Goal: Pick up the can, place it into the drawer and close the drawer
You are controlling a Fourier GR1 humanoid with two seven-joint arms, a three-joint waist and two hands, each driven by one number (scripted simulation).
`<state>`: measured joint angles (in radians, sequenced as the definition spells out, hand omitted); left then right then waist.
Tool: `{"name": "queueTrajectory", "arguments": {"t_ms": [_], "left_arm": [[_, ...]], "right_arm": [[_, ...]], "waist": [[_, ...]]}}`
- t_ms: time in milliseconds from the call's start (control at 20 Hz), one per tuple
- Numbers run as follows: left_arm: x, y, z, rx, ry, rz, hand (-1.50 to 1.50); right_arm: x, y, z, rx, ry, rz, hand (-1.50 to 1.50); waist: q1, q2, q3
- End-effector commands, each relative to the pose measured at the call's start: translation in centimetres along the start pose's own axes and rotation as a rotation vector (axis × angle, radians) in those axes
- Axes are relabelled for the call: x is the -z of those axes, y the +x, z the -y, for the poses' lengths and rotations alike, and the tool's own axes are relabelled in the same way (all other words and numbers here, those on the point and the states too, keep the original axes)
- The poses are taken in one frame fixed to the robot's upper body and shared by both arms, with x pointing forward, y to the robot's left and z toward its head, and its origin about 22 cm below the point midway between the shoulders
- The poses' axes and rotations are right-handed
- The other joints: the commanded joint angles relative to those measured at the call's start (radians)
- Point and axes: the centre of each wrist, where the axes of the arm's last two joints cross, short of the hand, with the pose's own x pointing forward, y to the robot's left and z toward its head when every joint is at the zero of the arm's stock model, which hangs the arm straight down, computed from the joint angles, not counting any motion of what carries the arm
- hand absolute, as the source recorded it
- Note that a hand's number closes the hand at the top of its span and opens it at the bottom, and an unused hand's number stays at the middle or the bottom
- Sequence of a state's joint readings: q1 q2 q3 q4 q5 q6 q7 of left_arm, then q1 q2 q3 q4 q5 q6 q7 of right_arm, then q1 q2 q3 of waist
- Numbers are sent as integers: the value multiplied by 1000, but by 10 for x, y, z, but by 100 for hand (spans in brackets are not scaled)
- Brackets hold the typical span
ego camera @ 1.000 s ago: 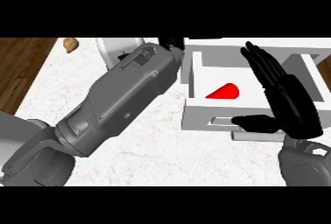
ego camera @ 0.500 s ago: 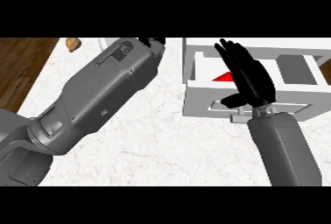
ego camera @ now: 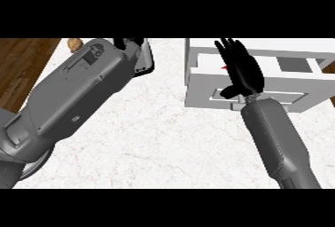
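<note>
Right robot hand (ego camera: 242,73): fingers were straight and slightly spread, pointing to 12 o'clock, flat over the open drawer; it held nothing.
Left robot hand (ego camera: 126,43): sat at 11 o'clock of the view, mostly hidden behind its forearm; its state could not be told.
Desk (ego camera: 163,133): white marble, carrying the drawer toward 1 o'clock.
Drawer (ego camera: 200,93): white, stood open, front wall toward 6 o'clock.
Can (ego camera: 224,67): a red sliver inside the drawer, just beside the right robot hand at its 9 o'clock, mostly covered; long axis could not be told.
Key relation: the right robot hand was far nearer the can than the left; closing probably called for a push toward 12 o'clock.
</note>
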<state>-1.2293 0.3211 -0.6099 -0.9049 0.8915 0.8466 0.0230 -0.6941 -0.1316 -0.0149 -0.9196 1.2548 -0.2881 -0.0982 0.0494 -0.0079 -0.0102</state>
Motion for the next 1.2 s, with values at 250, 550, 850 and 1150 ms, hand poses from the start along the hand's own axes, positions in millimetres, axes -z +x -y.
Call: {"name": "queueTrajectory", "arguments": {"t_ms": [250, 550, 850, 1150], "left_arm": [[-14, -3, -16, -8, -11, 15, -150], [-5, 15, -28, -21, 0, 9, -150], [-8, 14, -40, -3, -9, 15, -150], [-15, 22, -48, 3, -18, 38, -150]], "right_arm": [[9, -13, -31, -10, -59, -47, -150], [30, -19, -21, -60, -105, -57, -150], [54, -18, 1, -76, -155, -74, -150], [66, -13, 12, -109, -193, -91, -150]], "waist": [[13, 19, 12], [17, 29, 12], [38, 36, 12], [50, 36, 12]]}}
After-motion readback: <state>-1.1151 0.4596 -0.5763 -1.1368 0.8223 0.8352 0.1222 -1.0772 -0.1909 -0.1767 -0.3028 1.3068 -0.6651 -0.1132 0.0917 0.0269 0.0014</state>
